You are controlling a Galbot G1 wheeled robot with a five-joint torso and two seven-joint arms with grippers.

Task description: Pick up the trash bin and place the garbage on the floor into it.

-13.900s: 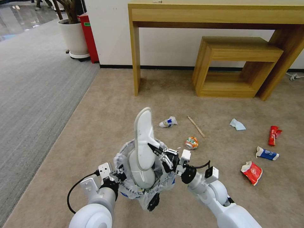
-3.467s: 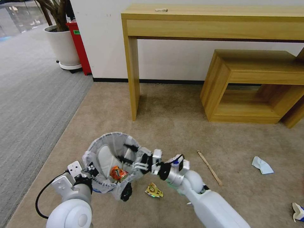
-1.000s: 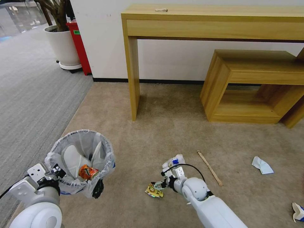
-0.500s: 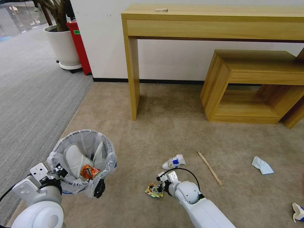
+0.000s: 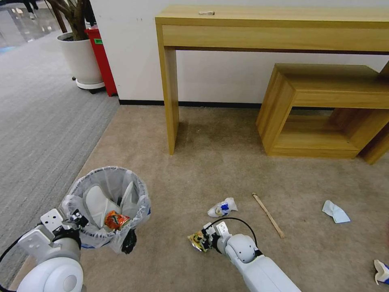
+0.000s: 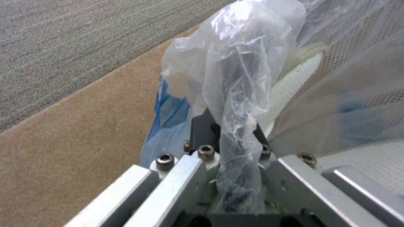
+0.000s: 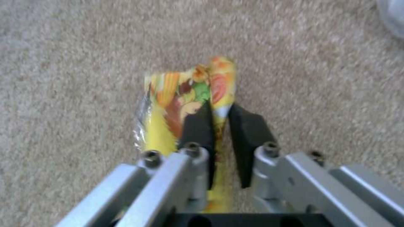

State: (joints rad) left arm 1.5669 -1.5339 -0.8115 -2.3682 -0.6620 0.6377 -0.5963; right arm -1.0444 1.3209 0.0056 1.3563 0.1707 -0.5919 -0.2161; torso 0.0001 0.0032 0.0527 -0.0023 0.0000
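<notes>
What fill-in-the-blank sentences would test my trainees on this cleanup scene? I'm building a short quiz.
1. The right end effector is shut on a colourful ____.
2. The left end effector grips the trash bin by its ____.
3. The wooden stick lies on the beige ____.

Missing words: wrapper; rim; carpet

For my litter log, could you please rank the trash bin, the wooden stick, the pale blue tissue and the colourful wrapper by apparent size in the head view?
1. trash bin
2. wooden stick
3. pale blue tissue and colourful wrapper look alike; the right gripper partly covers the wrapper, so no ranking.
</notes>
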